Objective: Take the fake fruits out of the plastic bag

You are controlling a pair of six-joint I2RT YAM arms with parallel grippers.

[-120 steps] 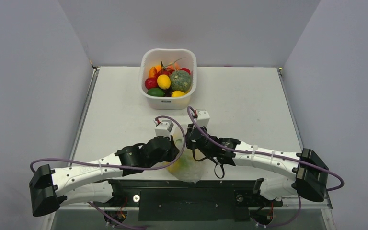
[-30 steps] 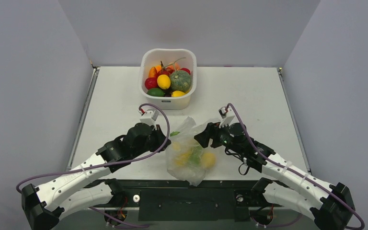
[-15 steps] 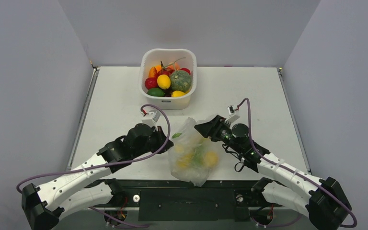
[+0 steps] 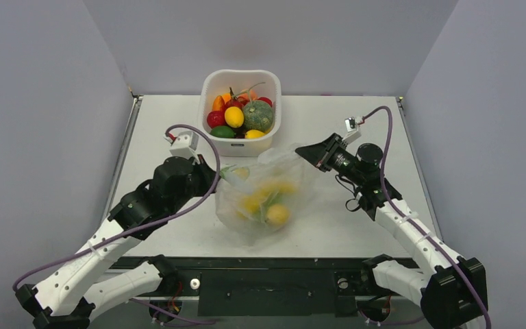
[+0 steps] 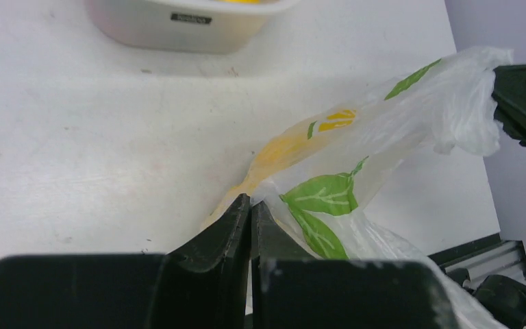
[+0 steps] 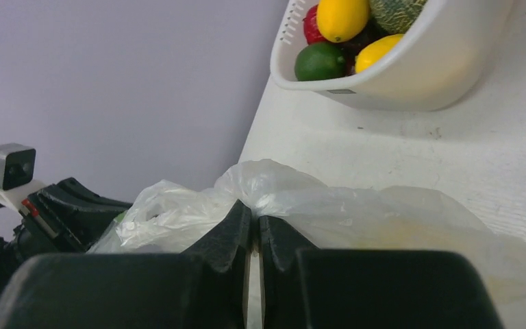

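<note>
Just in front of the white square plastic tub [image 4: 240,146], your left gripper [image 5: 250,209] and right gripper [image 6: 254,214] each pinch 1 end of the thin clear plastic bag [image 4: 264,195]. Inside it sit the glossy yellow fake fruits [image 4: 277,214]; 0 are out.

On my screen the thin transparent plastic bag [image 4: 267,199] reads as crinkly film, creased and shiny where the light catches it, with a green leaf print. Through it the small yellow plastic fruits [image 4: 277,214] look smooth and glossy. The white square plastic tub [image 4: 240,146] is rigid, with a soft satin sheen. The grey-green ribbed squash [image 4: 258,115] inside the tub looks duller than its glossy neighbours. The white table [image 4: 356,130] is matt and lightly scuffed near the tub. My left hand [image 5: 250,209] and right hand [image 6: 255,216] are matt black plastic, faintly grainy.
</note>
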